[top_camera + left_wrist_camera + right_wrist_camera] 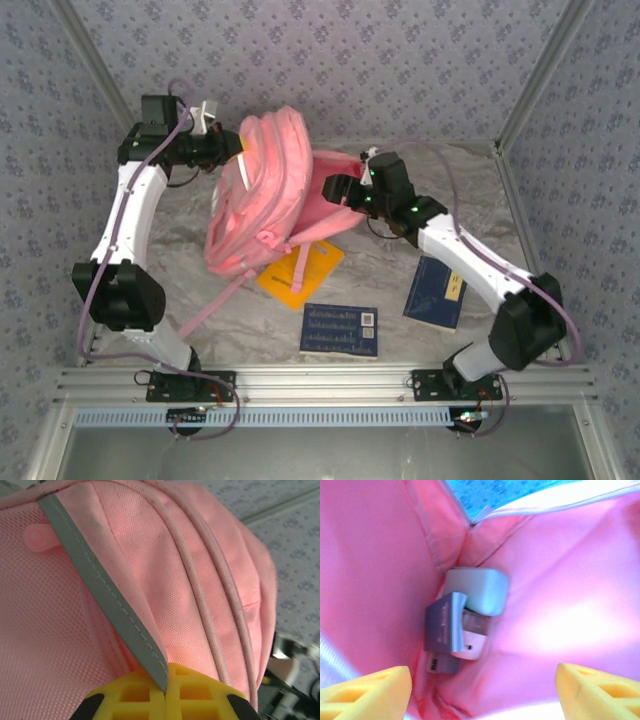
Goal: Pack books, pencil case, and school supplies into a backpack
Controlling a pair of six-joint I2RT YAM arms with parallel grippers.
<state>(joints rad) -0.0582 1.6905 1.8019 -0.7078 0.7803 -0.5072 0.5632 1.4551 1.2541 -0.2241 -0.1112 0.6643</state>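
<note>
Currently, the left hand clamps the backpack trim. The right hand hangs released inside it, over the pencil case.

Marbled table, patterned walls, alu frame

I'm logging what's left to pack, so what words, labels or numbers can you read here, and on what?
No text is legible.
The navy book in the middle: rows of pale print, too small to read.
The navy book on the right: pale label, too small.
The yellow-orange book: no print I can make out.
The grey item in the backpack: faint print, blurred.
</note>
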